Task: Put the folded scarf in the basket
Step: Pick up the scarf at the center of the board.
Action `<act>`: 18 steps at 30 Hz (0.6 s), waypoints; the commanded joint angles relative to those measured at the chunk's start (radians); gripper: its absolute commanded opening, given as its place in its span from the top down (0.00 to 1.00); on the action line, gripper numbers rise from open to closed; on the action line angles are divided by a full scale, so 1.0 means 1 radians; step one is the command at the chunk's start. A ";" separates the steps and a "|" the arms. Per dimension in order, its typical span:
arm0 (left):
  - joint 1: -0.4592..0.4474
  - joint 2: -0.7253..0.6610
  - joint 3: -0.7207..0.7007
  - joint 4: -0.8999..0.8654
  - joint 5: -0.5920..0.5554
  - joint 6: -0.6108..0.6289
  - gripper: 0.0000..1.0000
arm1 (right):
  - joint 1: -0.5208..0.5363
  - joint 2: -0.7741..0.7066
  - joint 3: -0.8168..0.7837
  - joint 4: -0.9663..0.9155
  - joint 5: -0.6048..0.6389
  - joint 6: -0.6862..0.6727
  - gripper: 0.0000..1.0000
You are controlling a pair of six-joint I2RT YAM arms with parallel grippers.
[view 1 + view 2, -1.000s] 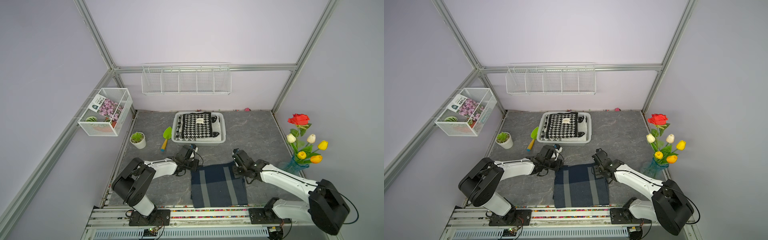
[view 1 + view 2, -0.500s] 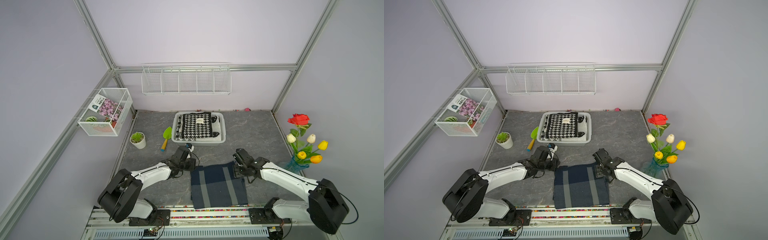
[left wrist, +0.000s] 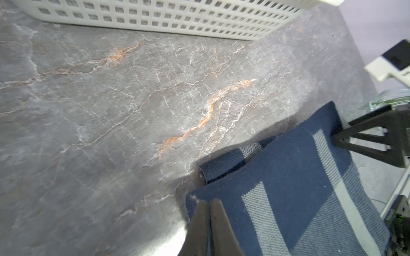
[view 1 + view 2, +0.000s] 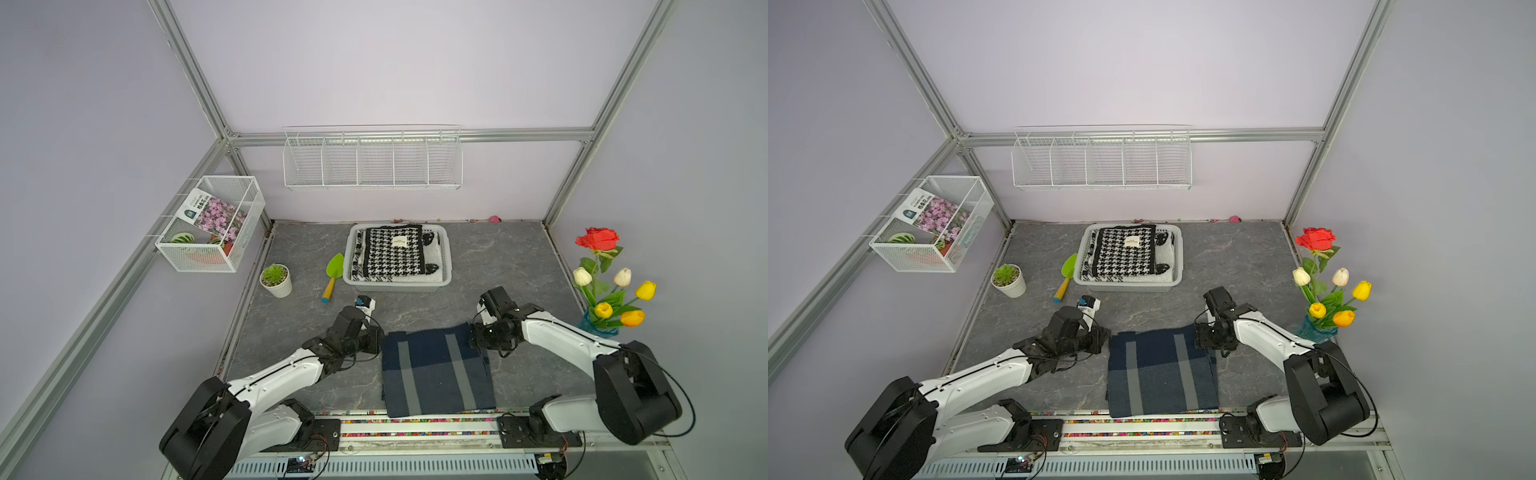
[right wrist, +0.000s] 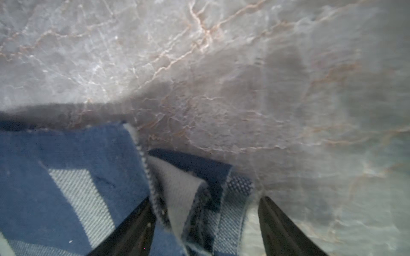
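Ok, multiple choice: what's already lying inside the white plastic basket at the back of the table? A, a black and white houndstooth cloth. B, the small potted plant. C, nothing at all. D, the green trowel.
A: in both top views the basket holds a folded black and white houndstooth cloth, while the green trowel and the potted plant sit on the table outside it.

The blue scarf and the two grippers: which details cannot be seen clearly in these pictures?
- Left gripper above the blue scarf: the left wrist view's edge cuts the fingers off.
- Scarf layers between the open right gripper: blurred in the right wrist view.
- Both top views: arms hide the fingertips.
- Basket bottom: houndstooth cloth covers it.
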 commanded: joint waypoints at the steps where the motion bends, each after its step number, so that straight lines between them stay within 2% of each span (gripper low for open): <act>1: 0.002 -0.044 -0.020 0.020 0.001 -0.021 0.90 | -0.006 0.038 0.014 0.008 -0.033 -0.028 0.23; 4: 0.002 -0.060 -0.036 0.021 0.003 -0.030 0.90 | -0.006 0.091 0.029 -0.002 -0.032 -0.035 0.27; 9: 0.003 -0.050 -0.084 0.076 0.015 -0.059 0.90 | 0.001 0.087 0.028 -0.005 -0.020 -0.032 0.41; 12: 0.001 -0.048 -0.099 0.080 0.015 -0.067 0.90 | 0.007 0.103 0.034 -0.013 -0.012 -0.031 0.45; 16: -0.005 -0.080 -0.136 0.103 0.017 -0.097 0.90 | 0.053 0.133 0.066 -0.051 0.036 -0.034 0.52; 18: -0.013 -0.091 -0.162 0.120 0.011 -0.109 0.90 | 0.070 0.144 0.080 -0.073 0.072 -0.029 0.60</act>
